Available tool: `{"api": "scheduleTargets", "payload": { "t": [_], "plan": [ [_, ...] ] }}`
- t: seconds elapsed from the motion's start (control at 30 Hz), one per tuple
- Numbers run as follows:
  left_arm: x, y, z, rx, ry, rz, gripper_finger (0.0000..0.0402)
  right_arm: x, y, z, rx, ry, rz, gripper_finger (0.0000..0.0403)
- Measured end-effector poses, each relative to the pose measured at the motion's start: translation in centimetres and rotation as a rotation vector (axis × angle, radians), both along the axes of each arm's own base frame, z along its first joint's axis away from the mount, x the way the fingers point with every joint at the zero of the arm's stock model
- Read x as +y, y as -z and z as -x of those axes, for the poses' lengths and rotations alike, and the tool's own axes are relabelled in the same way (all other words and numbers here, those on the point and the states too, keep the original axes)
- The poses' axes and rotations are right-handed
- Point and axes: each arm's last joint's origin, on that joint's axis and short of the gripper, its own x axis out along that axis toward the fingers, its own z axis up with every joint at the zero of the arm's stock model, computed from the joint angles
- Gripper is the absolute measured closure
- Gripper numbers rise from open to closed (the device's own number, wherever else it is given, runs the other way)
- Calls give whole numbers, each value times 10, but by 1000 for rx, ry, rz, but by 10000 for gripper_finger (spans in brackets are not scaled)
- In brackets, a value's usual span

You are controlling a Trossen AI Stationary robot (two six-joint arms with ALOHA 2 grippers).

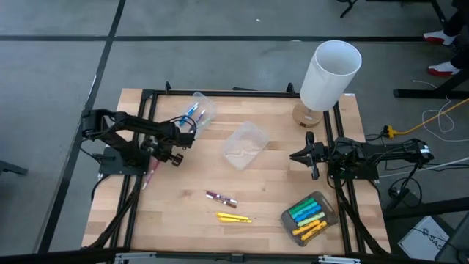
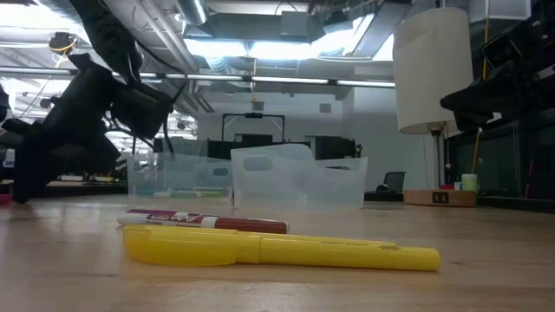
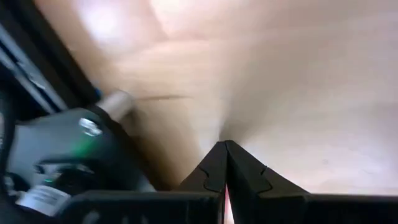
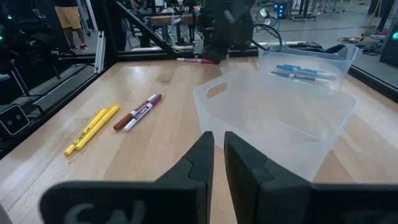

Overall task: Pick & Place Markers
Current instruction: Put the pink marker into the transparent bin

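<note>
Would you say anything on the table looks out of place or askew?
Yes: a pink marker lies at the table's left edge beside the frame rail, under the left gripper, apart from the others. The middle clear tub sits skewed to the table edges.
</note>
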Motion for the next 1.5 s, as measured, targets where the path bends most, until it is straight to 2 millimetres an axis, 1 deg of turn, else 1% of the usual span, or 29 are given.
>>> {"api": "scheduleTargets", "payload": {
  "t": [0.23, 0.5, 0.6, 0.73, 0.83, 0.93, 1.1, 1.3, 1.4, 1.5],
  "plan": [
    [-24, -2, -16, -76, -34, 38, 400, 0, 0, 0, 0, 0, 0, 363],
    [-48, -14, -44, -229, -52, 29, 400, 0, 0, 0, 0, 0, 0, 363],
    [-55, -24, -54, -276, -44, -16, 400, 0, 0, 0, 0, 0, 0, 363],
    [-65, -43, -70, -359, 2, -55, 400, 0, 0, 0, 0, 0, 0, 363],
    [-75, -58, -81, -426, 52, -85, 400, 0, 0, 0, 0, 0, 0, 363],
    [-86, -70, -88, -479, 129, -105, 400, 0, 0, 0, 0, 0, 0, 363],
    [-108, -82, -91, -537, 251, -120, 399, 0, 0, 0, 0, 0, 0, 363],
    [-130, -82, -84, -538, 261, -98, 389, 0, 0, 0, 0, 0, 0, 363],
    [-137, -82, -81, -536, 257, -89, 367, 0, 0, 0, 0, 0, 0, 363],
    [-142, -81, -78, -517, 247, -66, 331, 0, 0, 0, 0, 0, 0, 363]
  ]
}}
